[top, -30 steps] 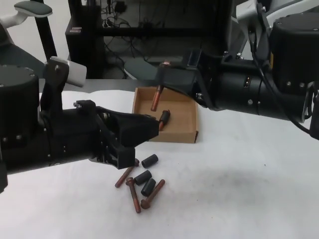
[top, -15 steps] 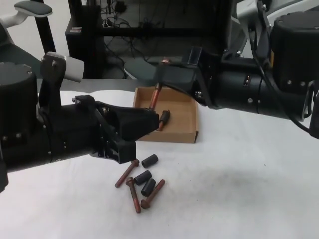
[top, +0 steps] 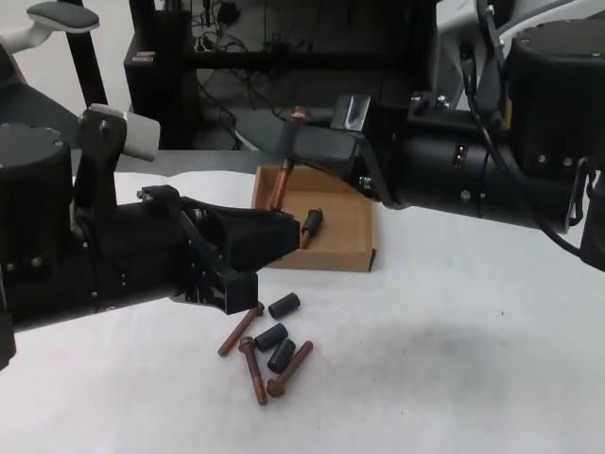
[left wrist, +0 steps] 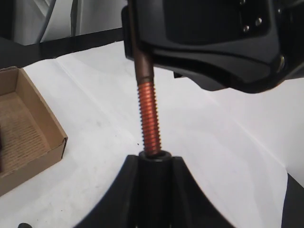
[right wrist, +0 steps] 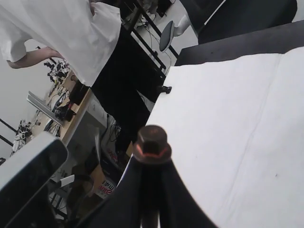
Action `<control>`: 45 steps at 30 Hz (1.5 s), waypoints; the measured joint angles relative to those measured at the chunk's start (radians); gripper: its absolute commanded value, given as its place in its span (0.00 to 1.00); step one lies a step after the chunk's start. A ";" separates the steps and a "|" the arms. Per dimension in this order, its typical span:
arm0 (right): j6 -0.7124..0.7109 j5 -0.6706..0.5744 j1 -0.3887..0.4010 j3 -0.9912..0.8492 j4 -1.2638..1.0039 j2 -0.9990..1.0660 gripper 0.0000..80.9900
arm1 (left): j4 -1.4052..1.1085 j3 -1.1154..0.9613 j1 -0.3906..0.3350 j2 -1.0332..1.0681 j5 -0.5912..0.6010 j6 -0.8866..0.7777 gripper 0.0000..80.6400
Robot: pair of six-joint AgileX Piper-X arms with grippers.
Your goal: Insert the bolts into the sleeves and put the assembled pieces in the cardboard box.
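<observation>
A white-covered table [top: 473, 369] spreads across the lower frame. Behind it, at top centre, stands a black rack [top: 161, 57] hung with tangled cables [top: 265, 43]. A grey pad [top: 62, 15] sits upper left.

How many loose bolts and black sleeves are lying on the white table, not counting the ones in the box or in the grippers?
Loose bolts: 3
Loose black sleeves: 3
Total: 6

bolt [right wrist: 152, 143] shank — hidden between right jaws | cardboard box [left wrist: 35, 164] — edge-cropped
</observation>
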 measured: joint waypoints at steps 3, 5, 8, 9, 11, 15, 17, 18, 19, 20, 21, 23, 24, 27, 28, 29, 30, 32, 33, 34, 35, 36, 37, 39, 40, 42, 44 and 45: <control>-0.011 0.002 0.002 0.000 -0.003 0.000 0.01 | 0.000 0.000 0.000 0.000 -0.002 0.000 0.02; -0.018 0.002 0.002 0.000 -0.003 0.000 0.01 | 0.000 0.000 0.000 0.000 -0.005 -0.001 0.02; -0.025 0.010 0.002 0.000 -0.003 0.000 0.01 | 0.000 0.000 0.000 0.000 -0.007 -0.003 0.02; -0.027 0.012 0.002 0.000 -0.003 0.000 0.01 | 0.000 0.000 0.000 0.000 -0.007 -0.005 0.02; -0.031 0.014 0.002 0.000 -0.003 0.000 0.01 | 0.000 0.000 0.000 0.000 -0.007 -0.005 0.02; -0.052 0.014 0.002 0.000 0.001 0.000 0.01 | -0.002 0.000 0.000 0.000 -0.011 -0.008 0.02; -0.054 0.014 0.004 0.000 0.007 0.000 0.01 | -0.010 0.000 0.000 0.000 -0.016 -0.008 0.02; -0.057 0.014 0.004 0.000 0.008 0.000 0.01 | -0.015 0.000 0.000 0.000 -0.015 -0.008 0.02; -0.064 0.014 0.004 0.000 0.008 0.000 0.01 | -0.017 0.000 0.000 0.000 -0.018 -0.008 0.02; -0.068 0.014 0.004 0.000 0.008 0.000 0.01 | -0.020 0.000 0.000 0.000 -0.018 -0.008 0.02; -0.071 0.014 0.004 0.000 0.008 0.000 0.01 | -0.022 0.000 0.000 0.000 -0.022 -0.008 0.02; -0.075 0.014 0.007 0.000 0.008 0.000 0.01 | -0.024 0.000 0.000 0.000 -0.028 -0.008 0.02; -0.077 0.014 0.008 0.000 0.008 0.000 0.01 | -0.024 0.000 0.000 0.000 -0.032 -0.008 0.02; -0.091 0.014 0.011 0.000 0.008 0.000 0.01 | -0.028 0.000 0.000 0.000 -0.043 -0.008 0.02; -0.107 0.017 0.015 0.000 0.006 0.000 0.01 | -0.031 0.000 0.000 0.000 -0.045 -0.008 0.02; -0.126 0.025 0.021 0.000 0.006 0.000 0.01 | -0.032 0.000 0.000 0.000 -0.047 -0.008 0.02; -0.146 0.035 0.027 0.000 0.006 -0.003 0.01 | -0.034 0.000 0.000 0.000 -0.047 -0.008 0.02; -0.182 0.060 0.039 0.000 0.011 -0.011 0.01 | -0.039 0.000 0.000 0.000 -0.049 -0.008 0.02; -0.195 0.068 0.044 0.000 0.012 -0.017 0.01 | -0.041 0.000 0.000 0.000 -0.052 -0.008 0.02; -0.209 0.076 0.047 0.000 0.012 -0.022 0.01 | -0.044 0.000 0.000 0.000 -0.052 -0.008 0.02; -0.218 0.083 0.048 0.000 0.017 -0.027 0.01 | -0.046 0.000 0.000 0.000 -0.055 -0.008 0.02; -0.225 0.086 0.047 0.000 0.020 -0.030 0.01 | -0.046 -0.002 0.000 0.000 -0.059 -0.008 0.02; -0.228 0.089 0.049 0.000 0.027 -0.033 0.01 | -0.046 -0.002 0.000 0.000 -0.061 -0.008 0.02; -0.234 0.097 0.054 0.000 0.038 -0.037 0.01 | -0.046 -0.002 0.000 0.000 -0.069 -0.008 0.02; -0.235 0.103 0.057 0.000 0.044 -0.039 0.01 | -0.046 -0.002 0.004 0.000 -0.069 -0.008 0.02; -0.235 0.114 0.063 0.000 0.053 -0.042 0.01 | -0.044 -0.002 0.010 0.000 -0.065 -0.005 0.02; -0.238 0.125 0.070 0.000 0.057 -0.041 0.01 | -0.039 -0.002 0.016 0.000 -0.056 -0.002 0.02; -0.238 0.129 0.072 0.000 0.058 -0.041 0.01 | -0.038 -0.002 0.017 0.000 -0.054 -0.002 0.02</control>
